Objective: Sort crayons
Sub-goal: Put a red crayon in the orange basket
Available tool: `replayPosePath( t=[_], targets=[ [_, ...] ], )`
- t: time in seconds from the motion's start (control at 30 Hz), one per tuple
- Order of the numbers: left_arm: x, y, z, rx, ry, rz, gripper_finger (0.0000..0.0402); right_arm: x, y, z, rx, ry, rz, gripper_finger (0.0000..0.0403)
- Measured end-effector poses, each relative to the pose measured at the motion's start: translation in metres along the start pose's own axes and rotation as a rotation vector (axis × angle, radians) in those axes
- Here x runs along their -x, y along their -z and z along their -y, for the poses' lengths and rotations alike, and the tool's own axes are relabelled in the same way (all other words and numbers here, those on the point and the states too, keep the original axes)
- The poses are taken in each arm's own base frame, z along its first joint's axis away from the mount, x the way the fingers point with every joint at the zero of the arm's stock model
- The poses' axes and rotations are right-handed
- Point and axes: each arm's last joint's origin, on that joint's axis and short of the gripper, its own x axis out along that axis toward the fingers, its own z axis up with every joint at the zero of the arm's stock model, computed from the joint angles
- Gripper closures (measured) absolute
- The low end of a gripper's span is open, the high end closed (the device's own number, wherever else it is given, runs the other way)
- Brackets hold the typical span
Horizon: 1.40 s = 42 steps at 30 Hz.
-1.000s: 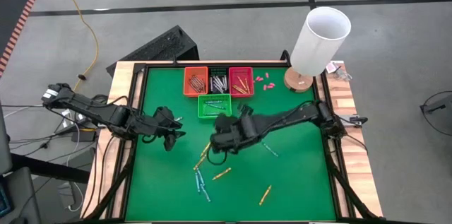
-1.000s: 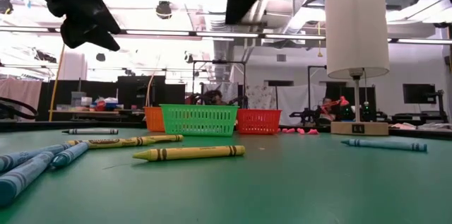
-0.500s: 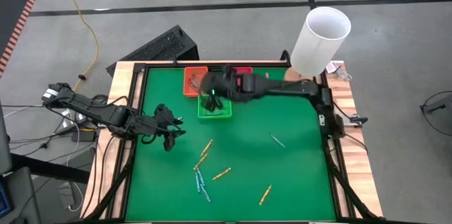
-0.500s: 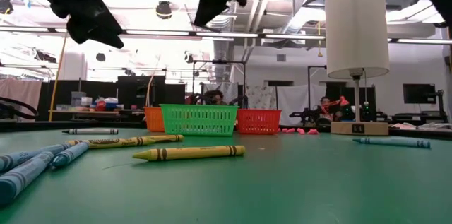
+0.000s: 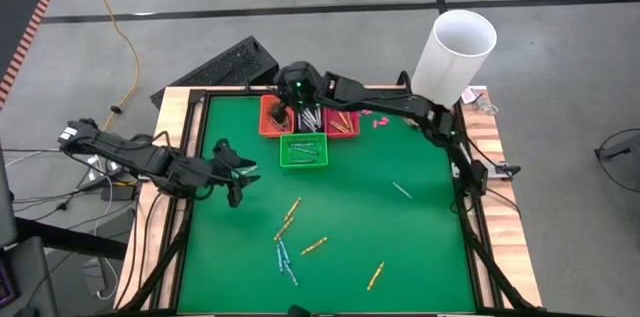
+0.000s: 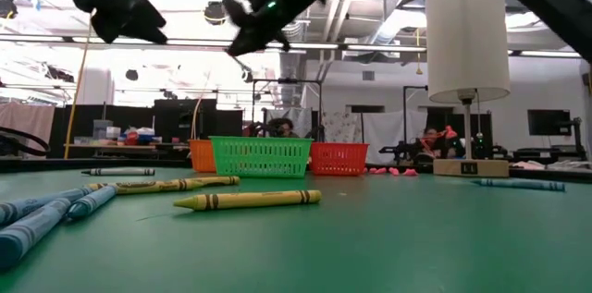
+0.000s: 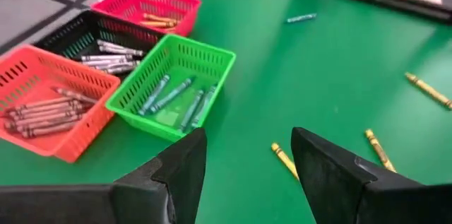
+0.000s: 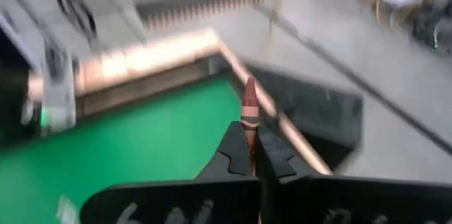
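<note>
Reddish-brown crayon (image 8: 248, 114) sits pinched upright in my right gripper (image 8: 248, 155), which hangs over the baskets (image 5: 309, 115) at the table's far edge. My left gripper (image 7: 246, 155) hovers half open and empty over the green mat (image 5: 420, 247), where loose crayons (image 5: 290, 242) lie scattered.

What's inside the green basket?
The green basket holds several blue-teal crayons lying lengthwise on its floor. Its near wall hides the floor at that edge, so the count is uncertain.
</note>
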Motion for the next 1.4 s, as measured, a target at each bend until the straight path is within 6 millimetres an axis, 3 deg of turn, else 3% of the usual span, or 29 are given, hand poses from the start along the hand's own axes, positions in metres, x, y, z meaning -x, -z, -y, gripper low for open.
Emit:
replayPosePath(
  t=[0.27,0.4,0.5,0.87,1.0,1.13,1.3,1.4],
  targets=[
    [0.017,-0.008,-0.01,0.041,-0.002,0.096,0.0204,-0.058,0.045,0.01,-0.013,0.027,-0.001,0.0403],
    [0.021,-0.009,-0.012,0.056,-0.011,0.115,0.0204,-0.076,0.067,0.011,-0.065,0.034,-0.047,0.0398],
    [0.022,-0.009,-0.013,0.059,-0.003,0.115,0.0204,-0.082,0.077,0.011,-0.088,0.037,-0.089,0.0379],
    [0.022,-0.008,-0.013,0.069,-0.009,0.109,0.0204,-0.078,0.079,0.008,-0.085,0.03,-0.134,0.0245],
    [0.022,-0.007,-0.014,0.065,-0.014,0.1,0.0204,-0.048,0.066,0.005,-0.031,0.02,-0.269,0.0216],
    [0.022,-0.007,-0.014,0.07,-0.014,0.1,0.0204,0.017,0.046,0.005,-0.001,0.037,-0.529,0.021],
    [0.022,-0.008,-0.013,0.079,-0.01,0.11,0.0204,0.098,0.051,0.004,-0.005,0.13,-0.971,0.0218],
    [0.022,-0.009,-0.013,0.085,-0.008,0.114,0.0204,0.131,0.041,0.001,0.003,0.185,-0.999,0.0224]
  ],
)
